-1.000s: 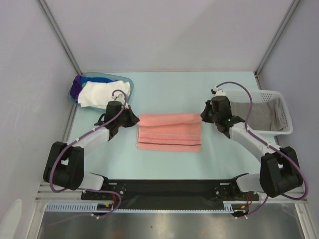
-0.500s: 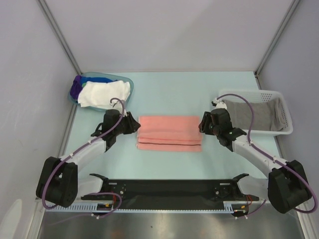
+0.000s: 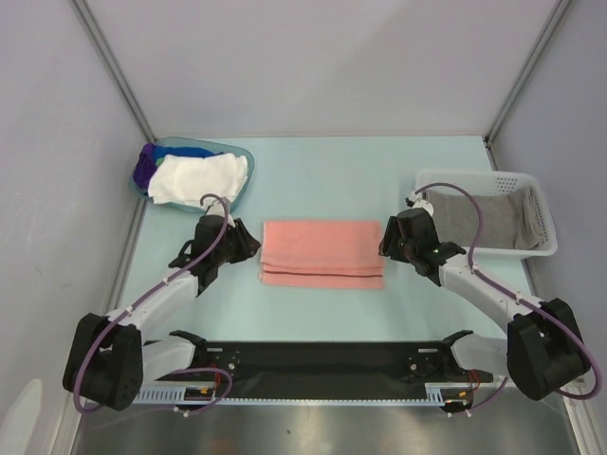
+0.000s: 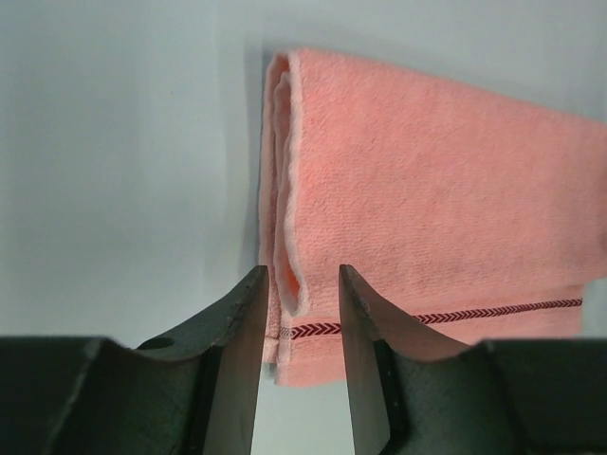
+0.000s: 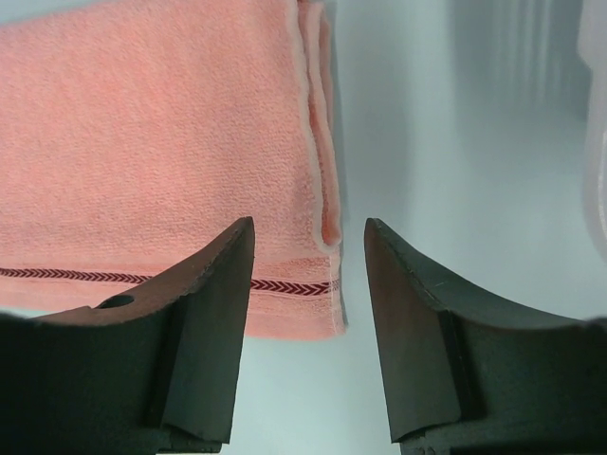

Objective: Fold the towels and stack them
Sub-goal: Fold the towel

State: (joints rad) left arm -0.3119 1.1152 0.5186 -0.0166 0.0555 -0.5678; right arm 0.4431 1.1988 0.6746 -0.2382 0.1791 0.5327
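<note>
A salmon pink towel (image 3: 322, 252) lies folded flat in the middle of the table, its dark red stripe along the near edge. My left gripper (image 3: 254, 248) stands open just off the towel's left edge; in the left wrist view the folded edge of the pink towel (image 4: 285, 237) shows between the spread fingers (image 4: 248, 313), untouched. My right gripper (image 3: 384, 248) is open just off the towel's right edge, and the pink towel (image 5: 161, 142) lies flat beyond its fingers (image 5: 232, 275). A grey towel (image 3: 484, 220) lies in the white basket. White, blue and purple towels (image 3: 194, 175) are piled in the blue tub.
The white mesh basket (image 3: 541, 213) sits at the right edge of the table. The translucent blue tub (image 3: 242, 156) sits at the back left. Grey enclosure walls close in the table on three sides, and the black arm rail (image 3: 322, 360) runs along the near edge.
Both grippers have opened and let go of the pink towel's far fold, which now lies flat over the near part. Both arms have drawn back toward the near side.
</note>
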